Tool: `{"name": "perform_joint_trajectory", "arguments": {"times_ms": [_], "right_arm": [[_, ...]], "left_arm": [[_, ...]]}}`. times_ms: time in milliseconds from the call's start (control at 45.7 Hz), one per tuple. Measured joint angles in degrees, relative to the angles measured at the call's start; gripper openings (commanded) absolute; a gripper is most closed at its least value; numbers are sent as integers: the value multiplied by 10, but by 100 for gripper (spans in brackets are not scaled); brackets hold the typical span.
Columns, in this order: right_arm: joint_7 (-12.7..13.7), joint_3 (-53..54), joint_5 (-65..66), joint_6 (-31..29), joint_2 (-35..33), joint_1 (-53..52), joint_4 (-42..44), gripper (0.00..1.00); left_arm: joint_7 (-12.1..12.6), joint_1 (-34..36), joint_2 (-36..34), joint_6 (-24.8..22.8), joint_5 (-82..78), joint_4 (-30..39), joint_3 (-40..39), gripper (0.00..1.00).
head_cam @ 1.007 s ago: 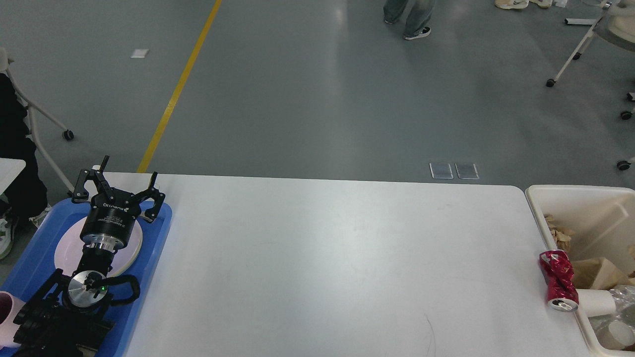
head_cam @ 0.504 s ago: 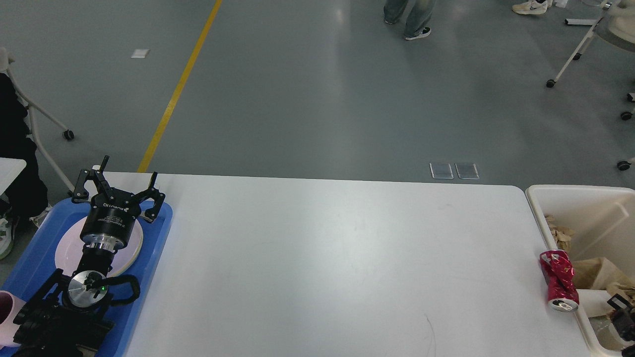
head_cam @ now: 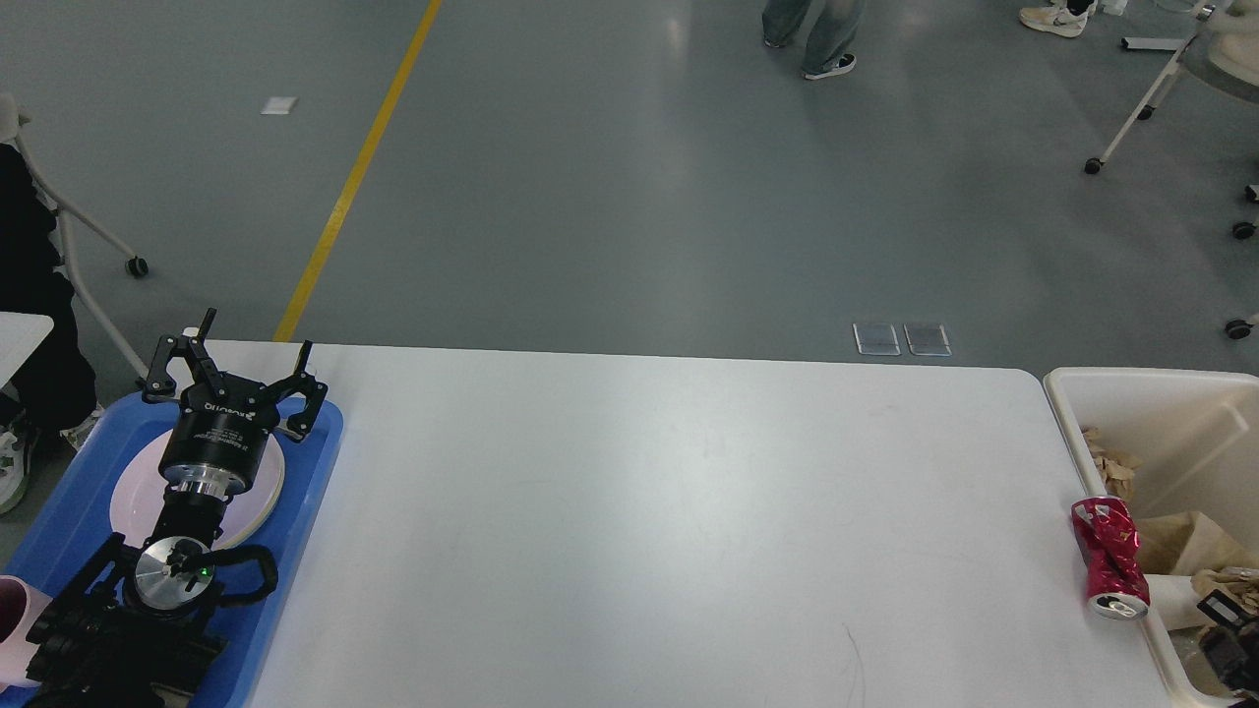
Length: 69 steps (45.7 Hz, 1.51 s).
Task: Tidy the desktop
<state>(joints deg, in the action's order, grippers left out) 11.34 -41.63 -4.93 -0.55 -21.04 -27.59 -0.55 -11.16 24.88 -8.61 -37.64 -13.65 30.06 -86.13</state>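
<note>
Hovering at 8 o'clock, the left gripper (head_cam: pixel 236 379) is spreading its fingers wide above a white plate (head_cam: pixel 258 482) in the blue tray (head_cam: pixel 93 470), gripping nothing. The desktop (head_cam: pixel 629 521) is filling the middle and lower view. A crushed red can (head_cam: pixel 1109 557) is lying at its 3 o'clock edge, touching the cream bin (head_cam: pixel 1082 393). The right gripper (head_cam: pixel 1225 639) is showing dark at 4 o'clock inside the bin; cannot tell its opening.
</note>
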Motion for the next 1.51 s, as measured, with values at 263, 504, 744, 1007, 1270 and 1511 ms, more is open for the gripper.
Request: {"name": "perform_joint_trajectory", "arguments": {"times_ms": [263,504,744,1007,1270,1511], "right_arm": [[-3,0,0,6,-1,-19,1,100],[4,-2,2,-54,-44,-71,-15,100],[11,-18,22,-324,-127,-247,-65,100],[99,-70,53,-535,-108,-412,-78,100],[128,-104,54,-544,-101,-604,-263,99],[128,-183,51,-542,-72,-837,-583,91]], "left_arm": [[0,0,0,0,0,0,0,96],[0,0,0,0,0,0,0,96],[0,0,0,0,0,0,0,96],[0,0,0,0,0,0,0,96],[0,0,0,0,0,0,0,96],[0,1,0,0,0,0,0,96]]}}
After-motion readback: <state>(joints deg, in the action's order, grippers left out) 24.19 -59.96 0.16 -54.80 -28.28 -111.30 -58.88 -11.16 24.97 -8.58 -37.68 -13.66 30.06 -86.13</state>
